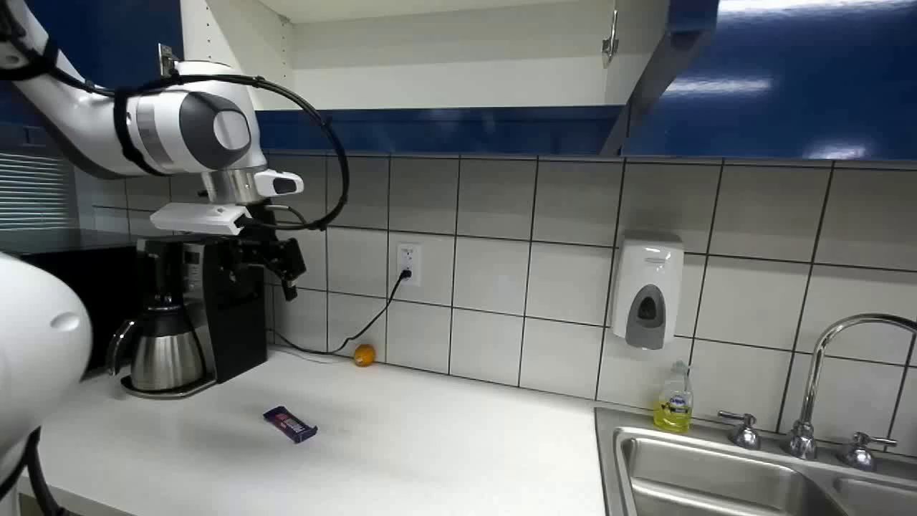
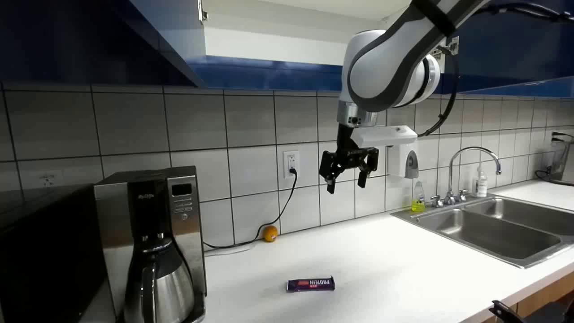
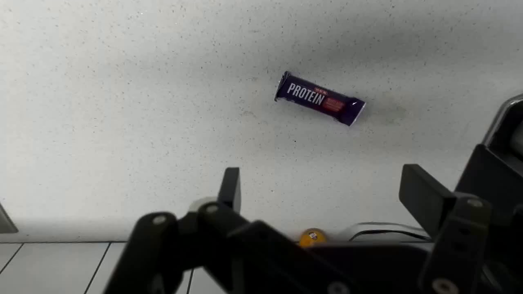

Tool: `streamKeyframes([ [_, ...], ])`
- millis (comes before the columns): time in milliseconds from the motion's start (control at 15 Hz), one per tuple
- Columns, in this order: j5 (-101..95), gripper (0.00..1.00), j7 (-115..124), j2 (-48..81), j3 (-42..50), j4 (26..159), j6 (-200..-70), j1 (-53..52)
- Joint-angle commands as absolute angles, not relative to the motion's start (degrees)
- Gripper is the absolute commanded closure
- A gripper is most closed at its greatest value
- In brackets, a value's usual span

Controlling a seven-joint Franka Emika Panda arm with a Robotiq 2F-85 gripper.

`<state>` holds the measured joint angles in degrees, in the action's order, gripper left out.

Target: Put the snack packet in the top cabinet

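The snack packet is a dark purple protein bar lying flat on the white counter. It shows in both exterior views (image 1: 290, 424) (image 2: 310, 284) and in the wrist view (image 3: 320, 99). The top cabinet (image 1: 451, 86) stands open above the tiled wall; its pale inside also shows in an exterior view (image 2: 273, 42), partly hidden by the arm. My gripper (image 2: 346, 184) is open and empty, pointing down well above the counter. In the wrist view the fingers (image 3: 320, 183) are wide apart, and the packet lies beyond the fingertips, not between them.
A coffee maker (image 2: 150, 242) stands beside the packet's area. An orange (image 1: 364, 355) and a black cord (image 2: 287, 211) lie against the wall. A soap dispenser (image 1: 648, 290), dish soap bottle (image 1: 673, 401) and sink (image 2: 493, 229) are along the counter. An open cabinet door (image 1: 648, 64) juts outward.
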<state>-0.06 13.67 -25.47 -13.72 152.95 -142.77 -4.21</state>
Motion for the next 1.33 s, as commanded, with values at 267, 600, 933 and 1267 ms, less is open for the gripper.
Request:
streamKeyframes([
  [267, 0.44, 0.0, 13.53, -23.98, -12.53, 152.03, -139.19, -5.45],
  [600, -0.3, 0.0, 12.83, -21.11, -12.59, 152.47, -140.07, -5.77],
  [933, -2.02, 0.0, 13.57, -15.28, -12.75, 152.48, -143.74, -5.0],
  [1267, -6.45, 0.0, 15.5, -7.32, -12.67, 152.32, -151.29, -4.08],
])
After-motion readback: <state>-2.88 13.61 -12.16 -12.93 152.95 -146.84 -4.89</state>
